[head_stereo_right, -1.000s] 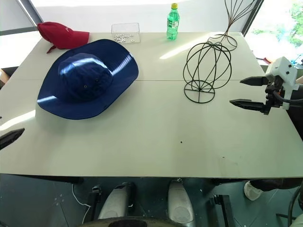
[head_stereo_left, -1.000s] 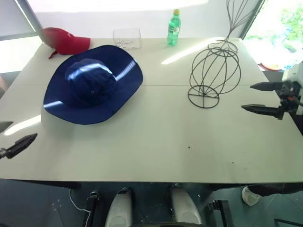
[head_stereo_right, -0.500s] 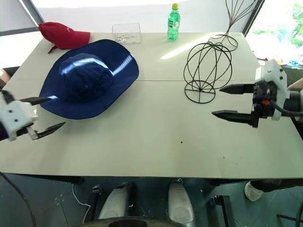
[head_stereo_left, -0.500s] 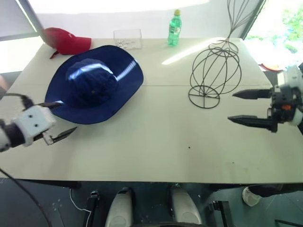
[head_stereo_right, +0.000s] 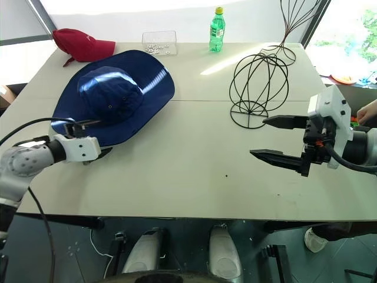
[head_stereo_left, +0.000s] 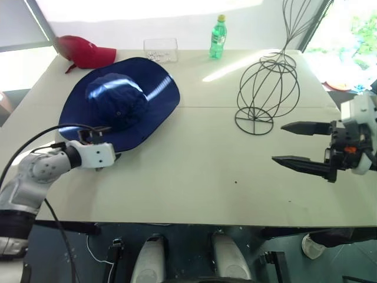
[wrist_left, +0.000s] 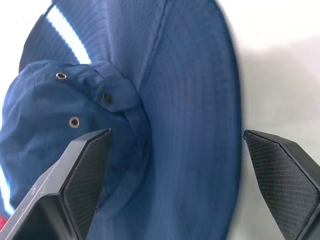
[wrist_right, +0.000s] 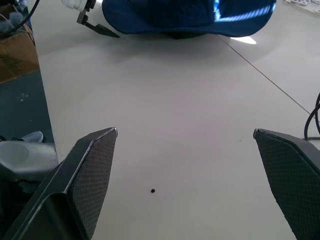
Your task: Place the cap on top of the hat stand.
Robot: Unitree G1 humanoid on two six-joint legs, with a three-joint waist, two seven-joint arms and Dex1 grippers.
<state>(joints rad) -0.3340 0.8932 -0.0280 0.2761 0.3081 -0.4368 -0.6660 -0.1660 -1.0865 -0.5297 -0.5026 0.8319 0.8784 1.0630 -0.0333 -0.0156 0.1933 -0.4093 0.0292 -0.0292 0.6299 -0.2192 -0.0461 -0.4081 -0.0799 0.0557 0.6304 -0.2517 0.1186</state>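
At lower left, the left gripper (head_stereo_right: 88,138) spreads its fingers wide around the near brim of the cap (head_stereo_right: 115,94), which lies flat at upper left of the table (head_stereo_right: 188,171). Right of centre stands the hat stand (head_stereo_right: 259,88); the right gripper (head_stereo_right: 274,138) hangs open beside it.

taller wire form (head_stereo_left: 297,17): top cut off | clear box (head_stereo_left: 159,48): contents too small
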